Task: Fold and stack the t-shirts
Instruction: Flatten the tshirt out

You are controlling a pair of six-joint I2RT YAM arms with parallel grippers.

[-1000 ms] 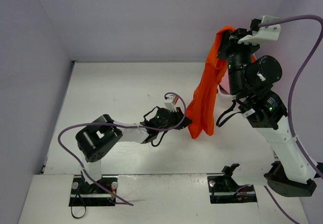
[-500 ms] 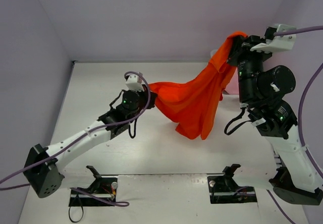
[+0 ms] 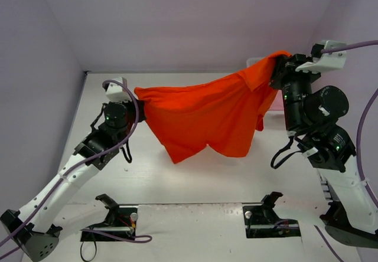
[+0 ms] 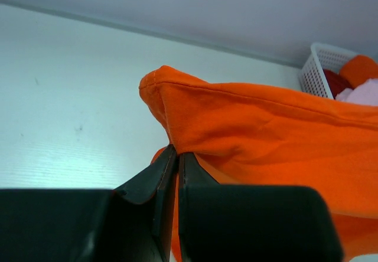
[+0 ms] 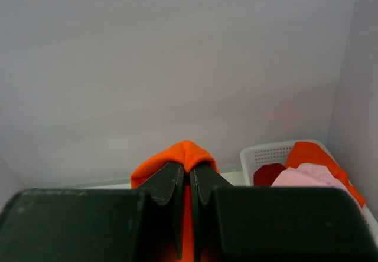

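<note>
A large bright orange-red t-shirt [image 3: 207,114] hangs spread in the air between my two grippers, above the white table [image 3: 118,173]. My left gripper [image 3: 137,94] is shut on its left corner; the pinched hem shows in the left wrist view [image 4: 176,151]. My right gripper [image 3: 276,61] is shut on its right corner, held high at the back right; the cloth bulges over the fingertips in the right wrist view [image 5: 190,166]. Pink [image 5: 307,176], dark red [image 5: 269,173] and orange [image 5: 310,153] t-shirts lie in a white basket [image 5: 263,154].
The white lattice basket [image 4: 322,61] stands at the back right corner of the table, mostly hidden behind the right arm in the top view. Grey walls close the table at the left, back and right. Both arm bases sit at the near edge.
My left gripper has pulled its corner of the orange-red t-shirt far to the left and back, spreading the cloth wide from a hanging bunch. The right gripper stayed high at the back right.
</note>
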